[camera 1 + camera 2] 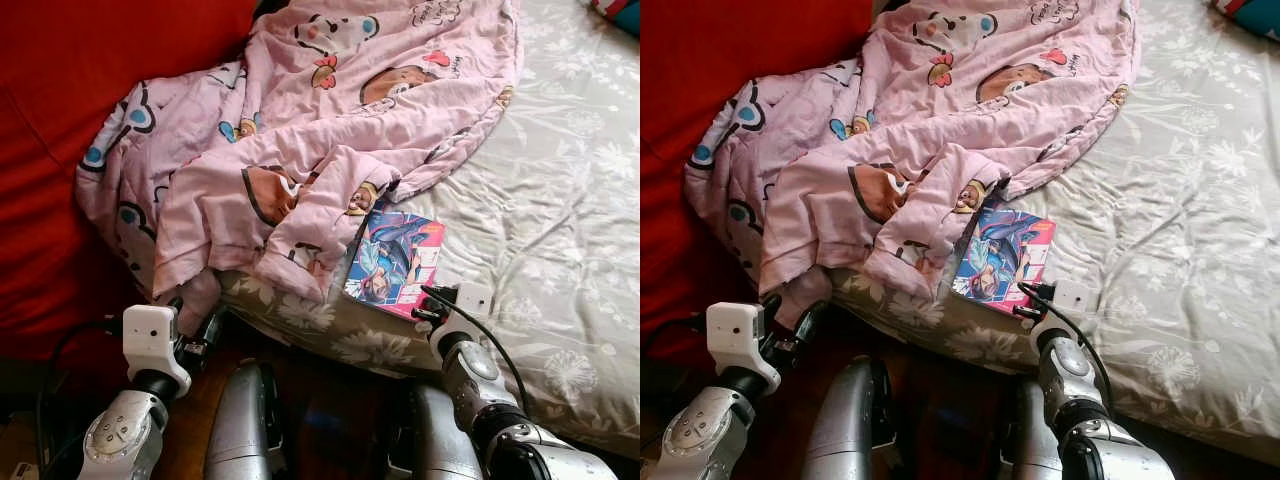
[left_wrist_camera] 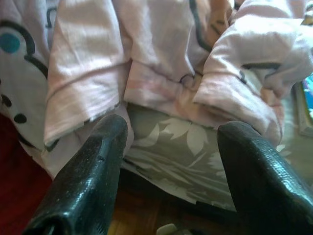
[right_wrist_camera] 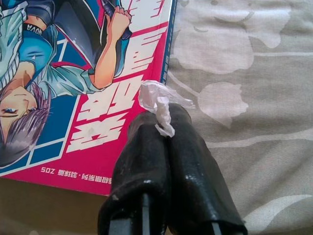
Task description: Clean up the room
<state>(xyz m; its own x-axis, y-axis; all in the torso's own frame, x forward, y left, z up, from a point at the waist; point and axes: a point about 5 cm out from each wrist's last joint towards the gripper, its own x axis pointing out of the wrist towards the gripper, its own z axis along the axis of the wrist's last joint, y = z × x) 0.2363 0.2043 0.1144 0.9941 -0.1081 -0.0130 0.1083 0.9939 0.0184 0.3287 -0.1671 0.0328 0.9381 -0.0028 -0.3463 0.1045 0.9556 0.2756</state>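
A comic book (image 1: 392, 262) with a blue and pink cover lies on the grey floral bed sheet (image 1: 560, 220) near the bed's front edge, just touching a crumpled pink cartoon blanket (image 1: 300, 130). My right gripper (image 1: 430, 305) rests at the book's near corner. In the right wrist view this gripper (image 3: 164, 112) is shut, pinching a small white paper scrap (image 3: 159, 100) at its tips over the book's edge (image 3: 73, 73). My left gripper (image 1: 197, 318) stands open just below the blanket's hanging hem (image 2: 88, 98), with nothing between its fingers (image 2: 93, 166).
A red upholstered surface (image 1: 60, 150) runs along the left of the bed. Dark wooden floor (image 1: 320, 400) lies below the bed edge, with my silver legs (image 1: 245, 420) over it. A colourful item (image 1: 620, 10) peeks in at the far right corner.
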